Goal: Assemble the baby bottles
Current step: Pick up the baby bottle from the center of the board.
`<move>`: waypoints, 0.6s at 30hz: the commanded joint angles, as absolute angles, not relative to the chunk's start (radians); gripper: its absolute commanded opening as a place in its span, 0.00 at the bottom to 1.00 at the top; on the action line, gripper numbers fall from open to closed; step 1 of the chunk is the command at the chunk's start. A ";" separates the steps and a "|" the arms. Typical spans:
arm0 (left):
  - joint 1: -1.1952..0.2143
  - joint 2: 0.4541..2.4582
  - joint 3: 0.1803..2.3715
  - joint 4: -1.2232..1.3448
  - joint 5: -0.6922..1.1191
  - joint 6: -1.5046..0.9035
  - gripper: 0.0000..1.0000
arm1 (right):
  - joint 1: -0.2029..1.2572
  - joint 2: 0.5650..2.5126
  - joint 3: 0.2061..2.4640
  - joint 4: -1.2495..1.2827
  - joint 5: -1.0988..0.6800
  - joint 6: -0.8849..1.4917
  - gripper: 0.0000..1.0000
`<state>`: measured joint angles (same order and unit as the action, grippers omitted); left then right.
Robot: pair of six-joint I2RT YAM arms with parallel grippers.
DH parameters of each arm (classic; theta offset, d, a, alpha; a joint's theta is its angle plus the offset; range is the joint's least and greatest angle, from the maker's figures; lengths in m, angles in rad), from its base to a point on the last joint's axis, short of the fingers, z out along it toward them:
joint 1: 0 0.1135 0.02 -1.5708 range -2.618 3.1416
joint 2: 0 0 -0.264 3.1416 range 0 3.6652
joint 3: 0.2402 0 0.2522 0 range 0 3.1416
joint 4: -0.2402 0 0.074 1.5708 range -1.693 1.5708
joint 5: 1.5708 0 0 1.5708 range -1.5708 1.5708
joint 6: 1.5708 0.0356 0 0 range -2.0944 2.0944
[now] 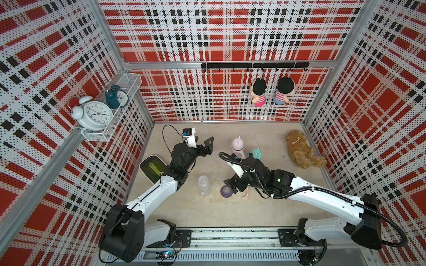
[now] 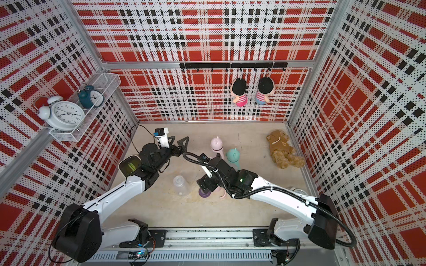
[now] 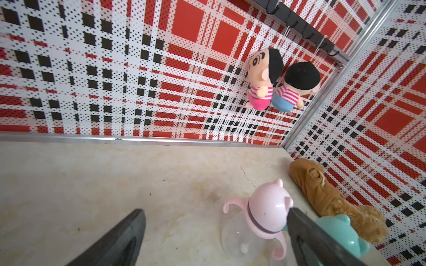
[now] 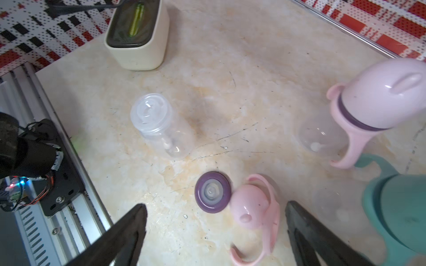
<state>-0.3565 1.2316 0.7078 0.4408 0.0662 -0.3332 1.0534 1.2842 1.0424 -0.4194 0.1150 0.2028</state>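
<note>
Your left pincer [image 2: 178, 141] is released: the jaws stand wide apart with nothing between them, and it hangs over the worktop just left of its middle, facing the back wall. Your right pincer [image 4: 216, 205] is released too and grips nothing. It is poised over the loose parts near the front middle, and in the right wrist view its 2 fingers flank them.

Of the 3 baby bottles, 2 are assembled and upright toward the back. The pink bottle [image 1: 237, 146] has its eared cap on, and the teal bottle [image 1: 257, 154] is just beside it, partly hidden by your right arm in both top views.

Bottle 3 is in pieces. Its clear bottle body [image 1: 204, 185] stands with a clear lid over its mouth, left of the right pincer. The purple collar [image 4: 212, 191], with the nipple set in it, lies flat on the worktop near that body. The pink cap [image 4: 251, 207] with its looped handle ring lies on its side, touching the collar.

A brown plush toy [image 1: 302, 149] lies by the right wall, and a cream box [image 4: 138, 57] sits at the left edge.
</note>
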 commanded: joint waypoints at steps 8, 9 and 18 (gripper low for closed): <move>-0.330 1.169 0.725 0.305 -0.085 -0.395 0.98 | 1.124 1.365 0.912 0.043 0.046 0.192 0.97; -0.328 1.161 0.726 0.294 -0.091 -0.397 0.98 | 1.124 1.390 0.912 0.068 0.046 0.189 0.97; -0.322 1.109 0.727 0.245 -0.121 -0.393 0.98 | 1.134 1.581 0.949 0.222 0.022 0.146 0.97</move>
